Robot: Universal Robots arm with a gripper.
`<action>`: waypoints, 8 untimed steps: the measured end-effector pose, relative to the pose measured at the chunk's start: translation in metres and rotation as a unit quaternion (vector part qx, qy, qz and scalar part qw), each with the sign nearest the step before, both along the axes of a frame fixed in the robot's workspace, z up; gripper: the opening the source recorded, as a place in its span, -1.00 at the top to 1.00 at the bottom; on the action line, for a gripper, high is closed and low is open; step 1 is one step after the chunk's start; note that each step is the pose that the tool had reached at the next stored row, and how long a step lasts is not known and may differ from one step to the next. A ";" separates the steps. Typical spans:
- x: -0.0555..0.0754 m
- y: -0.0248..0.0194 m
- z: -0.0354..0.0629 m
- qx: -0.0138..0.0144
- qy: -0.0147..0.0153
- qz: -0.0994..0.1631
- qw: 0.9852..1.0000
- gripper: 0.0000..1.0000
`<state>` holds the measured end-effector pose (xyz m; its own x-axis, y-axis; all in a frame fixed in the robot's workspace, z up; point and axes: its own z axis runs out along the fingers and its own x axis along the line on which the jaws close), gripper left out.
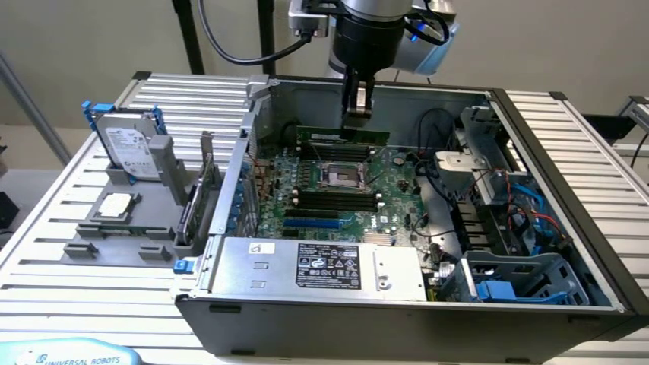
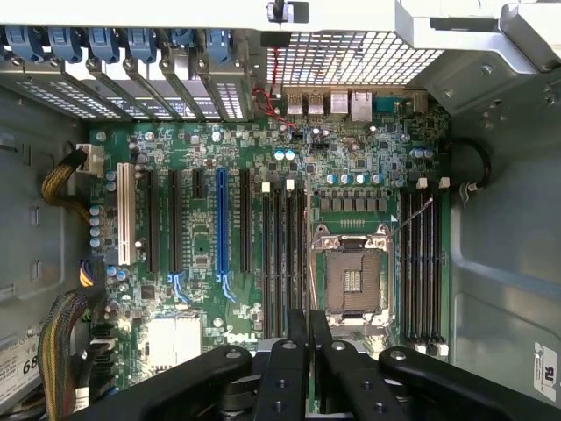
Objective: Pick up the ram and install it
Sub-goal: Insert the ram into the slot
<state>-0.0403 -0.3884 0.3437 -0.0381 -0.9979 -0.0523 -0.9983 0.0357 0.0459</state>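
The ram [image 1: 321, 134] is a thin green stick with dark chips. It hangs level inside the open computer case, just over the far black memory slots [image 1: 327, 147] behind the CPU socket [image 1: 338, 173]. My gripper [image 1: 355, 122] comes straight down from above and is shut on the stick's upper edge. I cannot tell whether the ram touches a slot. In the wrist view my gripper [image 2: 308, 323] has its black fingers [image 2: 294, 351] pressed close together over the motherboard [image 2: 202, 289], between one set of slots [image 2: 285, 263] and the socket [image 2: 351, 276]. The ram shows edge-on there, as a thin line running up from between the fingertips.
The case walls [image 1: 568, 175] surround the motherboard. The power supply [image 1: 324, 266] sits at the near side, and cables and drive bays [image 1: 512, 217] are on the exterior view's right. On the left, a grey fixture holds a hard drive [image 1: 132, 144], a silver processor chip [image 1: 115, 204] and an upright green card [image 1: 206, 186].
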 end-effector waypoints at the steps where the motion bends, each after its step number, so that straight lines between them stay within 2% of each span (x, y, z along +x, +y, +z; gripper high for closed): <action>1: 0.000 0.0000 0.0000 0.000 0.000 0.000 1.000 0.74; 8: 0.000 0.0000 0.0000 0.000 0.000 0.000 1.000 0.74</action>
